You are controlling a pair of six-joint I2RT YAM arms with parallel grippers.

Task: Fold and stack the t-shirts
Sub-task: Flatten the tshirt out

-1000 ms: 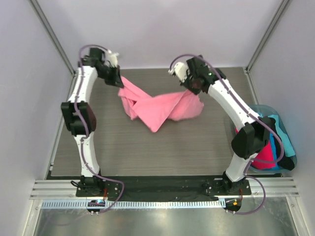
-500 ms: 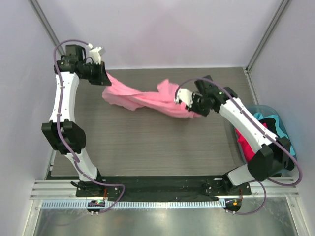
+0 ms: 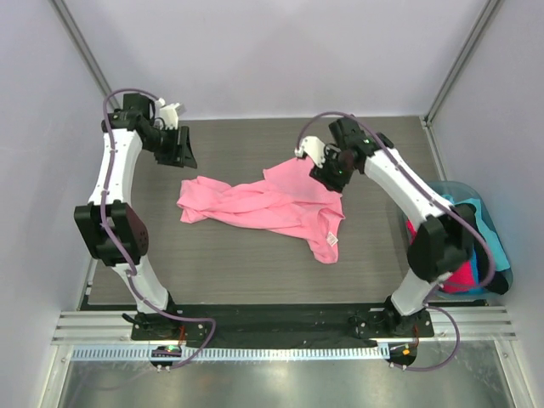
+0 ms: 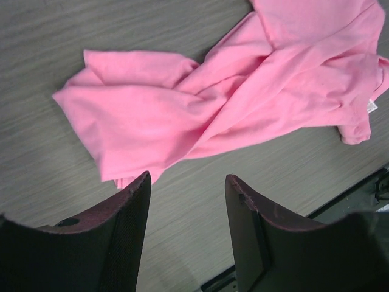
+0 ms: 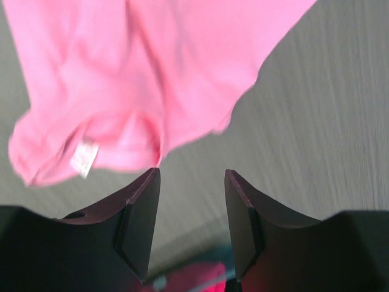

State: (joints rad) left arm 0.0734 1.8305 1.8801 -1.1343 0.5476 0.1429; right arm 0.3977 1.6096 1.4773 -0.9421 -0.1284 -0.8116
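A light pink t-shirt (image 3: 263, 206) lies crumpled and twisted across the middle of the table, its small white neck tag (image 3: 331, 240) at the near right end. My left gripper (image 3: 184, 154) hovers open above the table just beyond the shirt's left end (image 4: 152, 115), with nothing between its fingers (image 4: 187, 179). Over the shirt's far right corner, my right gripper (image 3: 326, 175) is also open and empty (image 5: 191, 173). The right wrist view shows the shirt (image 5: 152, 67) and its tag (image 5: 84, 157) below and ahead of the fingertips.
A light-blue tub (image 3: 460, 188) stands off the table's right edge, holding a hot pink shirt (image 3: 455, 268), a teal one (image 3: 498, 248) and dark cloth. The right arm's base link stands in front of it. Grey walls enclose the table.
Both grippers have opened and let go of the pink shirt. It has dropped from a stretched hang onto the table, and the left gripper has drawn away from its left end, while the right one has come lower and is still over it.
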